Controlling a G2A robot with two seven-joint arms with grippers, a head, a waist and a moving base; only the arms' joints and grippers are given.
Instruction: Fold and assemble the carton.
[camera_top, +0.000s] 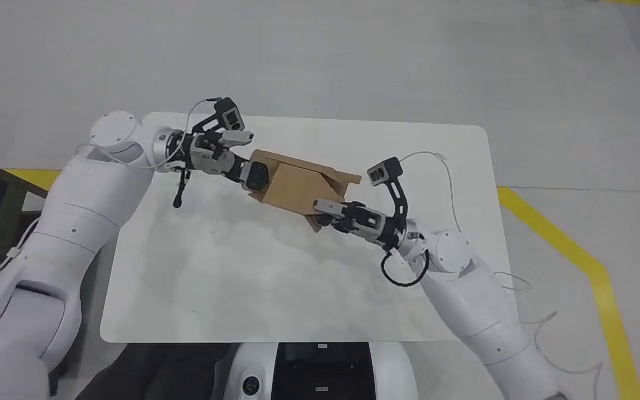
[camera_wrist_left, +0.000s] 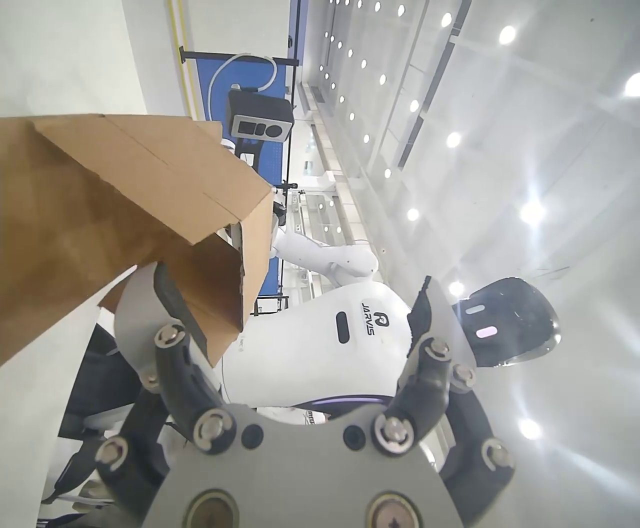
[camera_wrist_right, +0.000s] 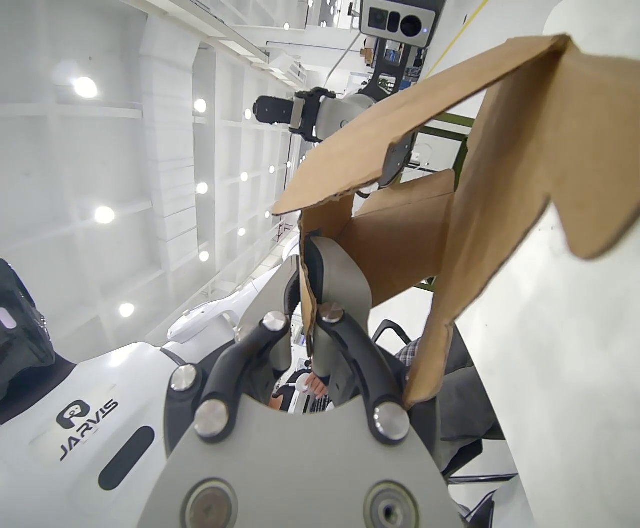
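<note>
A brown cardboard carton, partly unfolded with loose flaps, is held above the middle of the white table. My left gripper is at the carton's left end. In the left wrist view it stands open; one finger lies against a carton flap and the other is free. My right gripper is at the carton's near right edge. It is shut on a thin wall of the carton, which is pinched between its pads.
The table's far edge runs just behind the carton, with grey floor beyond. Yellow floor tape passes to the right of the table. Bare tabletop lies in front of both arms.
</note>
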